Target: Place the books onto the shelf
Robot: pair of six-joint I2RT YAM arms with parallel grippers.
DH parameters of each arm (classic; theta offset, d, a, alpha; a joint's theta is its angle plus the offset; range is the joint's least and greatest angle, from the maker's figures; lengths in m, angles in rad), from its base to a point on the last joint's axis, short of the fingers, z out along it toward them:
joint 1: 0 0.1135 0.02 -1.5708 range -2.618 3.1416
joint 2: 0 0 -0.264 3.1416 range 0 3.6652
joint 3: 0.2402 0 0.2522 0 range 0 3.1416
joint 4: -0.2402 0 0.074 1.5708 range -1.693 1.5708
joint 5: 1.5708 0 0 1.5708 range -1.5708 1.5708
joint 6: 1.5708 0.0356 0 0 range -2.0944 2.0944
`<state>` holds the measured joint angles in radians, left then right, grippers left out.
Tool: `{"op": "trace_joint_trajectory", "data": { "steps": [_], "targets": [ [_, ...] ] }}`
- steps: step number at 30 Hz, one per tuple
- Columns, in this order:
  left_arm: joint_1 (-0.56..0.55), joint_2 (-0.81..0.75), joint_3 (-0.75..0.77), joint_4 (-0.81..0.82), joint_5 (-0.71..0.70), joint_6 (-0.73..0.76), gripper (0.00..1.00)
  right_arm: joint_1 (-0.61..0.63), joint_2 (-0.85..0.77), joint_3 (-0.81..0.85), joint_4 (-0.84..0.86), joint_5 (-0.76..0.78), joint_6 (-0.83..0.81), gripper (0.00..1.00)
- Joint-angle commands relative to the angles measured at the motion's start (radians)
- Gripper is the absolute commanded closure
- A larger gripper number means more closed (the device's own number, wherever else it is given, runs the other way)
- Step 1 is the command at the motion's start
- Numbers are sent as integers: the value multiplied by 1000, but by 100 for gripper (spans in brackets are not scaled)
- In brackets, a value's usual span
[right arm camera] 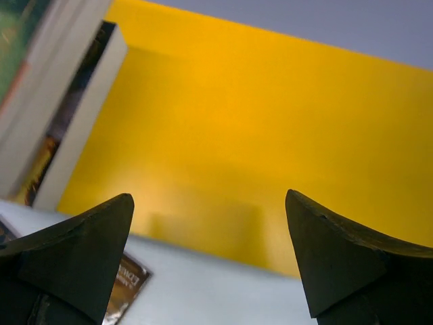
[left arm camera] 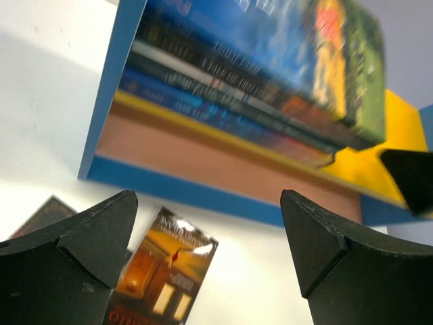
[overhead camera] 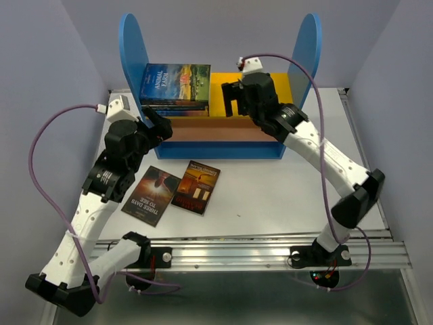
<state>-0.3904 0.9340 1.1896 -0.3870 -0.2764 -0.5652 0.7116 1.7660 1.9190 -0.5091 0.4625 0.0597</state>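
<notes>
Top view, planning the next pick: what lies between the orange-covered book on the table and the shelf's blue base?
Nothing. In the top view, only a narrow strip of bare white table separates the orange-covered book from the shelf's blue base.

stack of books [overhead camera: 174, 87]: on shelf [overhead camera: 223, 149], left part | loose book [overhead camera: 151, 195] beside second book [overhead camera: 196, 187]: on table [overhead camera: 291, 196], before shelf

White table [overhead camera: 270, 196], matte finish. Aluminium rail [overhead camera: 230, 254] runs along its near edge. Pale lavender-grey walls [overhead camera: 216, 34] stand at the back edge and both side edges.
</notes>
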Motion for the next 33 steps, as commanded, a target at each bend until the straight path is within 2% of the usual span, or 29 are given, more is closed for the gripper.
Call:
{"op": "trace_joint_trajectory", "data": {
  "steps": [1, 3, 4, 7, 10, 15, 18, 20, 22, 27, 33],
  "targets": [
    [2, -73, -143, -30, 84, -102, 1, 5, -270, -226, 46, 108, 210, 0],
    [-1, -118, -214, -32, 118, -127, 1, 5, -360, -399, 46, 87, 273, 0],
    [-1, -139, -290, -24, 153, -140, 1, 5, -441, -452, 43, 43, 323, 0],
    [-2, -153, -418, -7, 177, -162, 1, 5, -552, -624, 14, -73, 399, 0],
    [-4, -149, -498, 34, 198, -173, 1, 5, -594, -757, -25, -166, 448, 0],
    [-10, -143, -640, 184, 261, -194, 1, 23, -631, -942, 12, -287, 476, 0],
    [-15, -127, -714, 304, 328, -202, 1, 34, -632, -1066, 169, -390, 544, 0],
    [-18, -81, -731, 347, 326, -197, 1, 54, -597, -1127, 237, -416, 560, 0],
    [-19, -20, -736, 364, 287, -191, 1, 54, -561, -1138, 291, -417, 574, 0],
    [-21, 78, -748, 476, 293, -159, 1, 65, -471, -1150, 366, -407, 580, 0],
    [-21, 204, -711, 474, 209, -114, 2, 65, -399, -1167, 468, -453, 614, 0]
  ]
}}
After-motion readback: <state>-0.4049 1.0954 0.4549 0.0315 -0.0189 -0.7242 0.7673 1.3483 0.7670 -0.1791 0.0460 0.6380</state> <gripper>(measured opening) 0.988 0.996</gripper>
